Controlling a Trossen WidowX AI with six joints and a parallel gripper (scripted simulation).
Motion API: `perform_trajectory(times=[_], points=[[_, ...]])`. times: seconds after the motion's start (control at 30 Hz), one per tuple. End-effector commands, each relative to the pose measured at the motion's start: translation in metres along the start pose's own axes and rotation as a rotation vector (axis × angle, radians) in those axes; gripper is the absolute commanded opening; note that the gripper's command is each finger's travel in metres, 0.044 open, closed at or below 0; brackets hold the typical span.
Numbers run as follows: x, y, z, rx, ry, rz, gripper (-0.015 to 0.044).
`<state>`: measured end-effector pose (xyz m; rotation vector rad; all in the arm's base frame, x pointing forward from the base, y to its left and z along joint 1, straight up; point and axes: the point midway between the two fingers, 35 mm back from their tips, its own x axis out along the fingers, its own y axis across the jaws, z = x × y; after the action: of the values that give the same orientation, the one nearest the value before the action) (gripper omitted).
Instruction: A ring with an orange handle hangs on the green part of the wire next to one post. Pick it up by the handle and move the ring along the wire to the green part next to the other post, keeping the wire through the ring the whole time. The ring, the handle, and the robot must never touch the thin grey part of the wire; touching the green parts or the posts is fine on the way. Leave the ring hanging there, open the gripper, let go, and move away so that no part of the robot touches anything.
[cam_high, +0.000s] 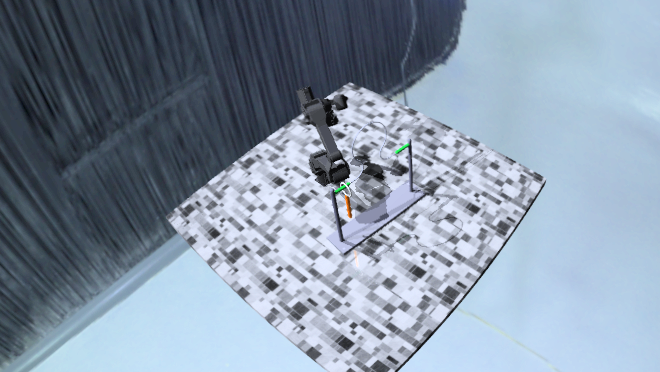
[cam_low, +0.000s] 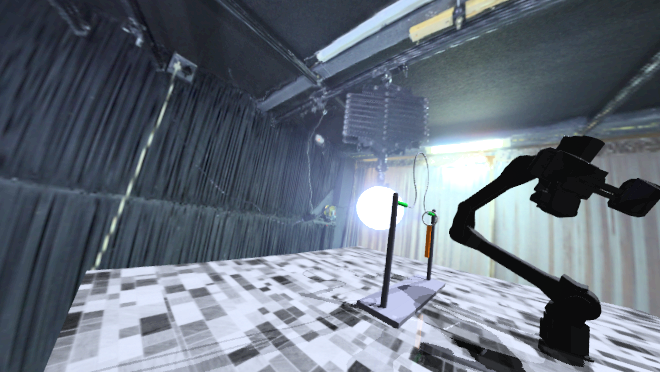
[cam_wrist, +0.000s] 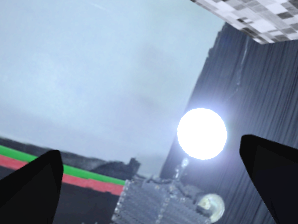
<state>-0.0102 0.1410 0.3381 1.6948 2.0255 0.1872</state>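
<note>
Orange handle (cam_high: 348, 206) (cam_low: 428, 241) outside the open jaws

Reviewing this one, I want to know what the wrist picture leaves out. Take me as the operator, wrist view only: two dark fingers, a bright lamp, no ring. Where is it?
Observer: The ring hangs on a green part beside one post.

Operator: Which way does its handle point?

Observer: The orange handle hangs down below the wire.

Operator: Is the arm against it?

Observer: No, the exterior view shows a gap between the handle and the arm.
</note>
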Motion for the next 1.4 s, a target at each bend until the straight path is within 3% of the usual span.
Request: perform_trajectory(times=[0.0,0.27,0.83,1.37], points=[[0.000,0.000,0.000,0.005,-0.002,0.002,0.0374],[0.013,-0.005,0.009,0.234,-0.077,0.087,0.0164],[0.054,0.006,0.040,0.783,-0.159,0.327,0.0160],[0.082,0.047,0.087,1.295,-0.101,0.587,0.0160]])
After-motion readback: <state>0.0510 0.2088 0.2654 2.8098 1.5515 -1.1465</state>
